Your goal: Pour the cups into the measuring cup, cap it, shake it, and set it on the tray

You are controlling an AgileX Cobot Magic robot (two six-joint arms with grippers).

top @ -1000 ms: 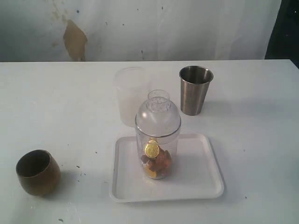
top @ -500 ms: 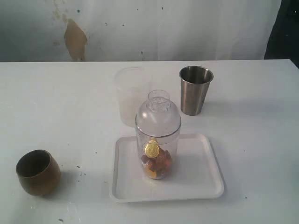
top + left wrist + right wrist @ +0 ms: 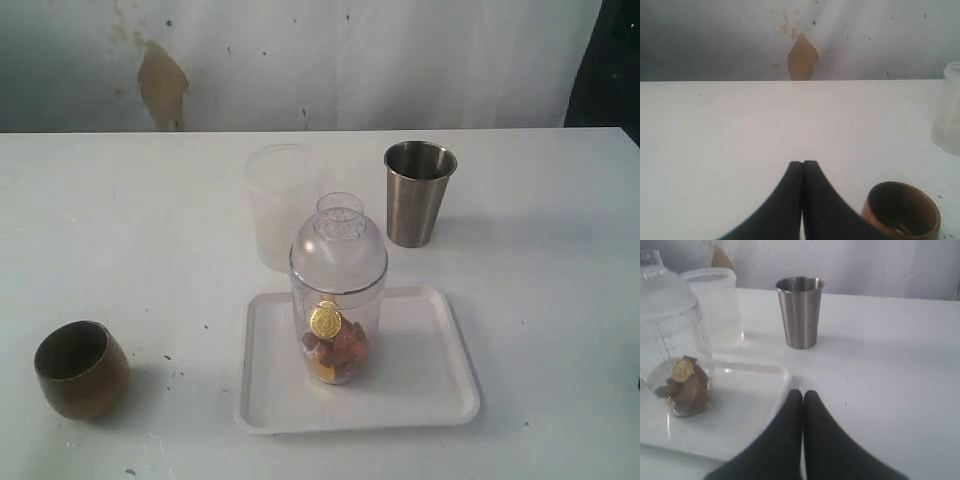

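Nothing has shifted since a second ago — the capped measuring cup (image 3: 338, 285) stands on the tray (image 3: 425, 375), just beside the right gripper (image 3: 802, 394), whose jaws are pressed together, empty. Left gripper (image 3: 802, 165) likewise closed — brown cup (image 3: 901, 210) just beside it.

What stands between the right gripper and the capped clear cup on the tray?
Nothing visible does. The right gripper, its fingers shut, sits over the table near a corner of the tray, and only the tray's low rim lies between it and the clear cup. The steel cup stands farther back, apart from that path.
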